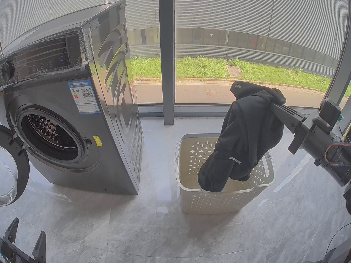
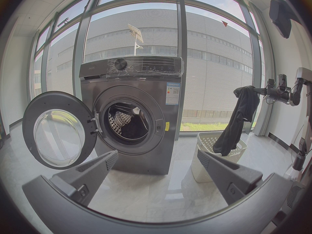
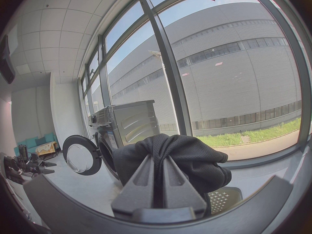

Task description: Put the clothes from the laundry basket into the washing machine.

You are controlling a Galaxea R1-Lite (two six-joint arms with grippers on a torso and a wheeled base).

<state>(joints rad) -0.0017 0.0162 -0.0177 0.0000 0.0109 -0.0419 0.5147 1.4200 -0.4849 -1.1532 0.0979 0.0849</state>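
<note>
Right gripper (image 1: 275, 107): jaws pressed together, clamped on a fold of a black garment (image 1: 248, 136). The right wrist view shows the two fingers (image 3: 143, 179) nearly meeting, with dark cloth bunched over their tips. The arm comes in from the right and holds the gripper above the basket.

Black garment: top is bundled around the gripper and the rest hangs down. Its lower end dips inside the laundry basket (image 1: 219, 201), toward the side nearer the camera. Cannot tell whether it touches the basket's bottom.

Laundry basket: pale, perforated, standing on the grey tiled floor (image 1: 146, 231) just right of the washing machine (image 1: 109, 92) and in front of the window (image 1: 256, 37).

Washing machine: grey front-loader with plastic wrap over the control panel. The round door (image 1: 22, 154) is swung wide open to the left and the drum (image 1: 47, 132) is exposed. In the left wrist view something dark lies inside the drum (image 2: 126, 122); cannot tell what.

Left gripper (image 1: 26, 234): low, in front of the machine, fingers spread wide apart, holding nothing.
</note>
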